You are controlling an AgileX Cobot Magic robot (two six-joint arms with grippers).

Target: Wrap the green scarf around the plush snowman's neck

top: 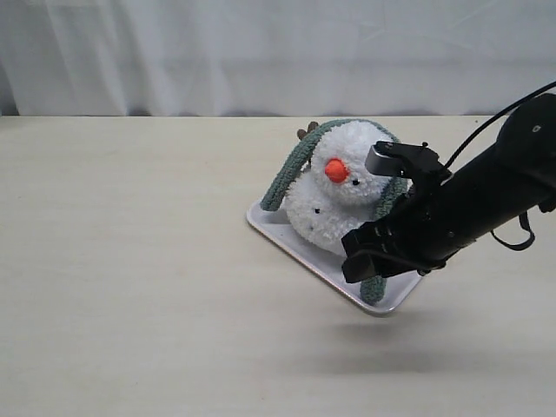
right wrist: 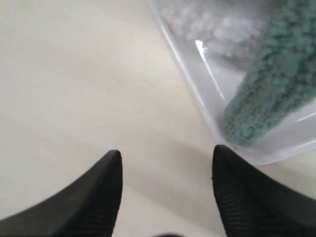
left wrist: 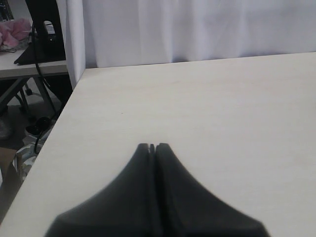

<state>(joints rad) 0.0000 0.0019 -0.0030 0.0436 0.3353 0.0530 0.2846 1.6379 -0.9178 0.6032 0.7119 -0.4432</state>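
Note:
The plush snowman [top: 334, 200] lies on a white tray [top: 276, 228], its orange nose turned toward the camera. The green scarf [top: 285, 178] arches over the top of its head and hangs down both sides; one rounded end [right wrist: 269, 101] rests in the tray's near corner. My right gripper [top: 369, 258] hovers open just in front of that corner, over bare table beside the tray's rim [right wrist: 197, 106], with nothing between its fingers. My left gripper [left wrist: 152, 146] is shut and empty above bare table, away from the toy, and does not show in the exterior view.
A white curtain [top: 278, 52] backs the pale table [top: 130, 261]. The table's side edge [left wrist: 59, 123] shows in the left wrist view, with dark equipment and cables [left wrist: 44, 29] beyond it.

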